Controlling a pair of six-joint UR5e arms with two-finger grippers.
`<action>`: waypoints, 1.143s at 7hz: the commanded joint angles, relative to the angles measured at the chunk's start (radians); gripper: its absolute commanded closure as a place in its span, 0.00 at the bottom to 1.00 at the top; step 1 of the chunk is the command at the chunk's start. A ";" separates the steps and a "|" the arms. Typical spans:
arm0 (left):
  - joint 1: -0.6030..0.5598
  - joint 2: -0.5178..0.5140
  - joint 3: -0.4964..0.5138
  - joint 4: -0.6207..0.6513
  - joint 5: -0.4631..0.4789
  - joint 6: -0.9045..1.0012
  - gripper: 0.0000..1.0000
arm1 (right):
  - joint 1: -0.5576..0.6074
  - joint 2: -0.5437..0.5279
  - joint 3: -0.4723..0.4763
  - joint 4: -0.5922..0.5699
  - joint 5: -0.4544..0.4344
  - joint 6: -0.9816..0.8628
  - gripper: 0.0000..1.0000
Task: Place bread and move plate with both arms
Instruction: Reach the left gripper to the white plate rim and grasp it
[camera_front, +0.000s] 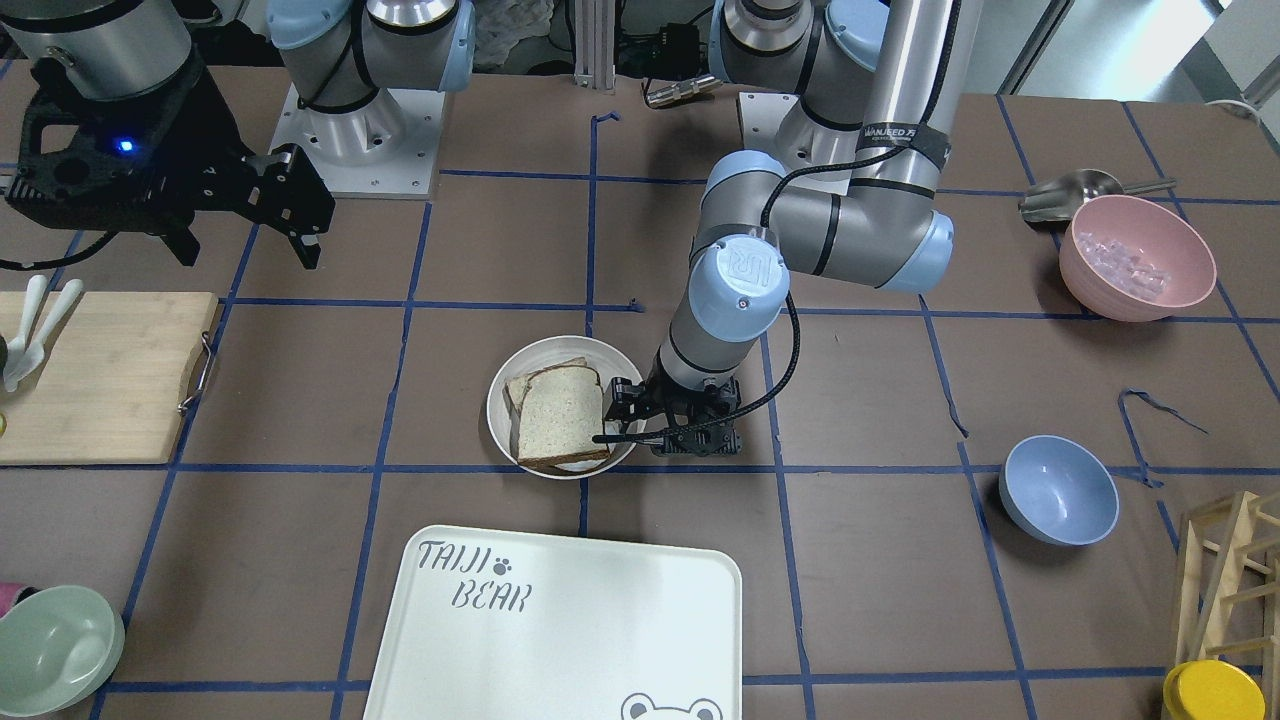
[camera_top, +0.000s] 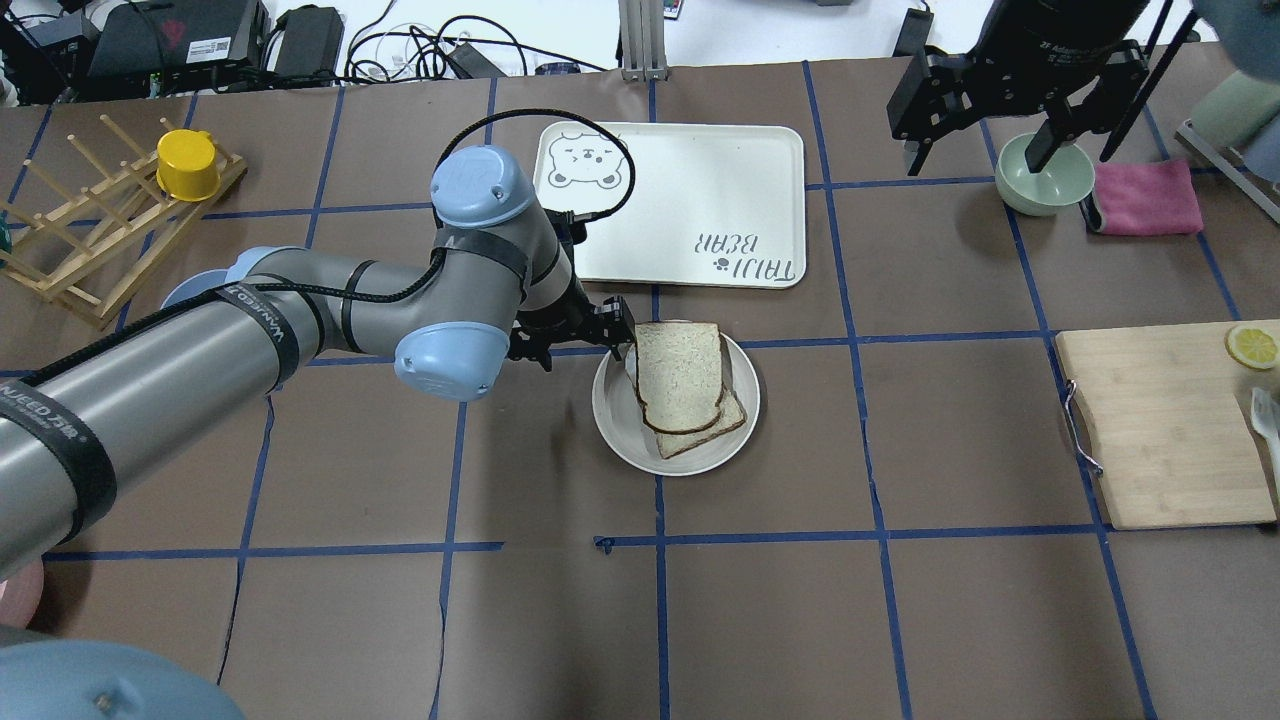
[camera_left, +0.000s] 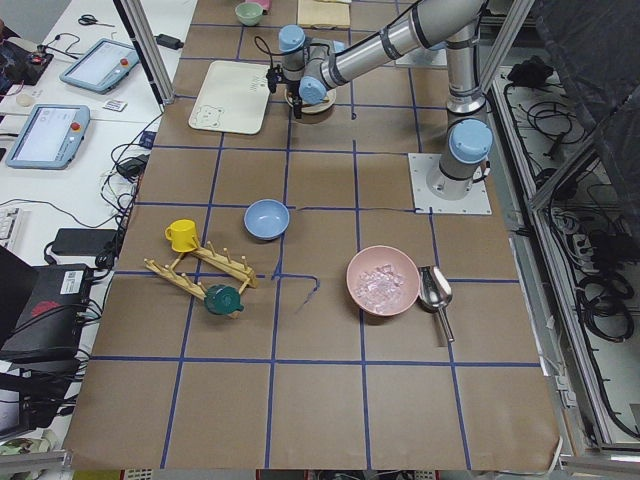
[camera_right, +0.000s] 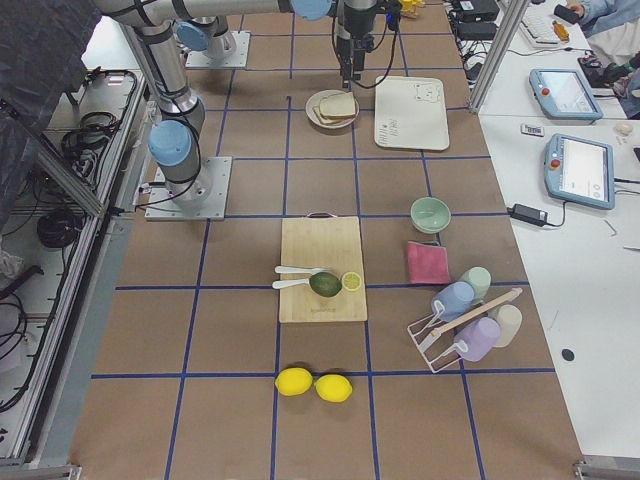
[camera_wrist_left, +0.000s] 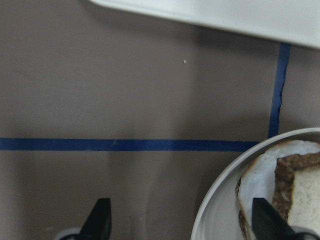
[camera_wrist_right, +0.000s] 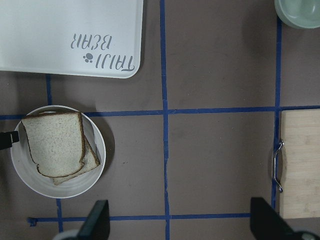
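Spread left gripper (camera_wrist_left: 182, 221) straddles plate (camera_top: 616, 402) rim; bread (camera_top: 680, 375) tops paler slice (camera_top: 729, 420) inside; right gripper (camera_wrist_right: 182, 222) spread.

Two cameras look down, one from behind and one from the front. Two watch from the ends of the table (camera_top: 900, 600). Both wrist cameras point down at the plate (camera_wrist_right: 30, 175), the left one very near.

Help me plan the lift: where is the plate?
In the overhead view the plate sits mid-table, on the robot's side of the TAIJI BEAR tray; the left gripper straddles its left rim.
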 joint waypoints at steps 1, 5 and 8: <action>-0.004 0.002 -0.024 0.001 -0.004 0.003 0.26 | 0.000 0.000 0.000 0.000 -0.003 -0.002 0.00; -0.004 0.000 -0.048 -0.014 -0.063 -0.046 0.86 | 0.000 0.000 0.000 0.002 -0.003 -0.010 0.00; -0.003 0.002 -0.041 -0.087 -0.157 -0.135 1.00 | 0.000 0.000 0.000 0.002 -0.003 -0.010 0.00</action>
